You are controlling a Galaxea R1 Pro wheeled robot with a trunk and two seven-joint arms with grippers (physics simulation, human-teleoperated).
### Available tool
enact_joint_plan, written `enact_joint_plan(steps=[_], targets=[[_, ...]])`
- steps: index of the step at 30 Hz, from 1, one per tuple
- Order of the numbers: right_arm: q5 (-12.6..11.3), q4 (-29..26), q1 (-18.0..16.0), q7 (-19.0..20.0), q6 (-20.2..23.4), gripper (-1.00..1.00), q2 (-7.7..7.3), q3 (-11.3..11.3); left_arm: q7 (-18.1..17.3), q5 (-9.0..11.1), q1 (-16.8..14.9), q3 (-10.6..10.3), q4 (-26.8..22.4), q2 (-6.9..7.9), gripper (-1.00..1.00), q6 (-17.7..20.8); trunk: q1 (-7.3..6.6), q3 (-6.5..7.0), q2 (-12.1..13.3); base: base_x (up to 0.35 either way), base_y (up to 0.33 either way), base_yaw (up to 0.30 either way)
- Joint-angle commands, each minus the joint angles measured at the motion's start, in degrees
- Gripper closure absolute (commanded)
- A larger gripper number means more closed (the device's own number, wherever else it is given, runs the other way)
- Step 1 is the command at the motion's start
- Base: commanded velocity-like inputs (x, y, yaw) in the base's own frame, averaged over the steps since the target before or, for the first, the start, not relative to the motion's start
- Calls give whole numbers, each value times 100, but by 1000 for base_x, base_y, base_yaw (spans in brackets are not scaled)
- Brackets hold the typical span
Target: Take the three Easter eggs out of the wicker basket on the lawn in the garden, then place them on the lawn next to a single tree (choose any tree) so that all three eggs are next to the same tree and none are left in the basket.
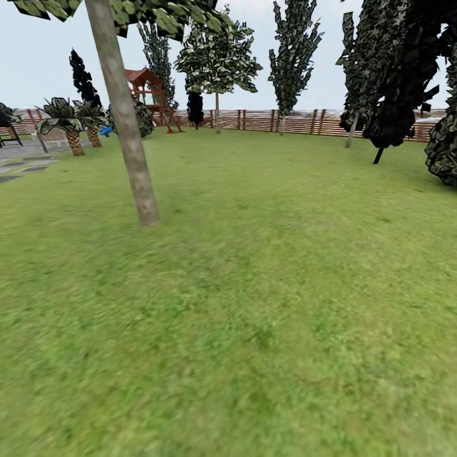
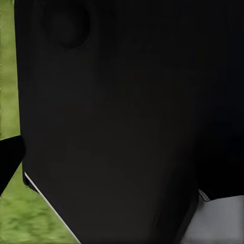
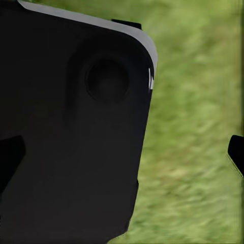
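The lawn spreads wide and flat ahead of me. A tree with a smooth, pale, slightly leaning trunk stands close at the left, its speckled foliage overhead. The Easter eggs and the wicker basket are out of view. In the right wrist view my right gripper is open, its dark fingertips far apart with nothing held, over a black part of my body and grass. In the left wrist view my left gripper faces my black body, one fingertip at the frame's edge, nothing held.
A second pale-trunked tree stands far back by the brown slat fence. Dark trees crowd the right side. Palms, a wooden playset and grey paving lie far left.
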Motion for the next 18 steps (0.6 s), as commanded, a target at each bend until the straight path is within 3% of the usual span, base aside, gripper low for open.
enact_joint_plan(steps=[1, 18], targets=[[40, 4, -3, -4, -16, -100, 1, 3, -6, 37, -3, 36, 2, -2, -100, -13, 3, -5, -2, 339, 0, 0], [-5, 4, -4, -4, -23, -100, 27, -29, -6, 38, -3, 36, 2, 1, -100, -13, 3, -5, -2, 339, 0, 0]])
